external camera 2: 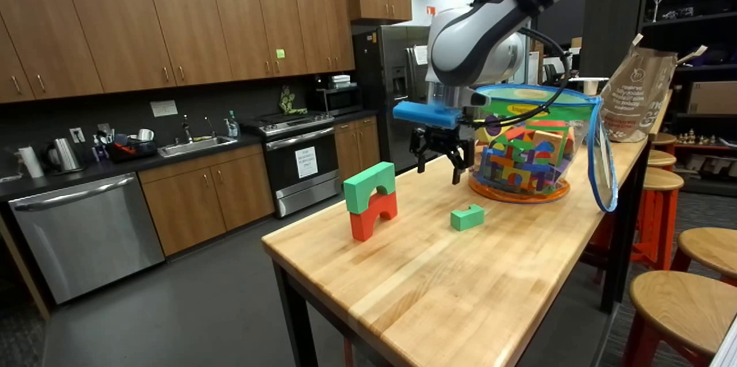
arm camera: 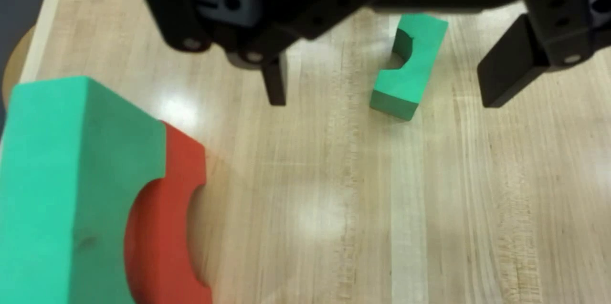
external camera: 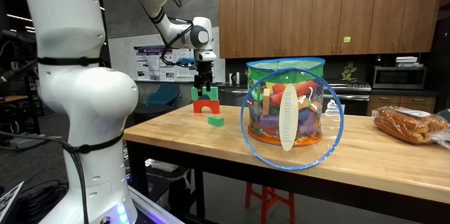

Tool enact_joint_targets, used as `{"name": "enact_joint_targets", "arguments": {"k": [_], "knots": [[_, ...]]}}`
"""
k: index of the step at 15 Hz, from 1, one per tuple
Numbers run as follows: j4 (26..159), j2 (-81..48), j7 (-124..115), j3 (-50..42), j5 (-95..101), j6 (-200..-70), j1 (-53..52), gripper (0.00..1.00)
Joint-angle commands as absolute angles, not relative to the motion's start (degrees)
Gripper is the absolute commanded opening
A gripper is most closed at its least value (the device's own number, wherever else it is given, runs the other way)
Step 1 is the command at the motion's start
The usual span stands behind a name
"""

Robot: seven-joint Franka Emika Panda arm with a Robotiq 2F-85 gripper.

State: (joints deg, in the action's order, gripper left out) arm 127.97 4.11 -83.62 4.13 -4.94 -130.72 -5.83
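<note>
My gripper (external camera 2: 439, 174) hangs over the table with its fingers spread and nothing between them. Below it, a small green block (arm camera: 415, 70) with a curved notch lies flat on the wood; seen from the wrist, it falls between the two fingertips (arm camera: 513, 68). That loose block (external camera: 216, 121) shows in both exterior views too, apart from the gripper. Off to one side stands a stack: a red arch (external camera 2: 364, 226) upright on the table and a green arch (external camera 2: 360, 189) resting on top of it. The stack's green top (arm camera: 43, 175) looms large at the wrist view's left edge.
A clear round bag (external camera 2: 518, 165) of coloured blocks stands on the table, its blue-rimmed lid (external camera 2: 603, 154) hanging open. Packaged buns (external camera: 409, 123) and a paper bag (external camera 2: 636, 90) sit farther along. The table edge (external camera 2: 322, 292) runs near the stack; stools (external camera 2: 685, 303) line one side.
</note>
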Motion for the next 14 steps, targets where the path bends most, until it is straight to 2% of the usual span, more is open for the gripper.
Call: {"name": "enact_joint_targets", "arguments": {"k": [1,4,5,6,8,14], "knots": [[133.8,7.4,-82.8,4.4,-6.1,-132.8,-4.7,1.0],[136.5,7.6,-82.2,4.3,-6.5,-133.9,-4.2,1.0],[137.1,7.4,-82.1,4.2,-6.5,-134.4,-4.1,0.75],[137.4,7.2,-82.1,4.2,-6.1,-134.6,-3.9,0.74],[137.5,6.7,-82.1,4.2,-5.7,-135.0,-3.5,0.63],[135.6,4.4,-80.9,4.1,-4.8,-135.2,-2.7,0.16]]}}
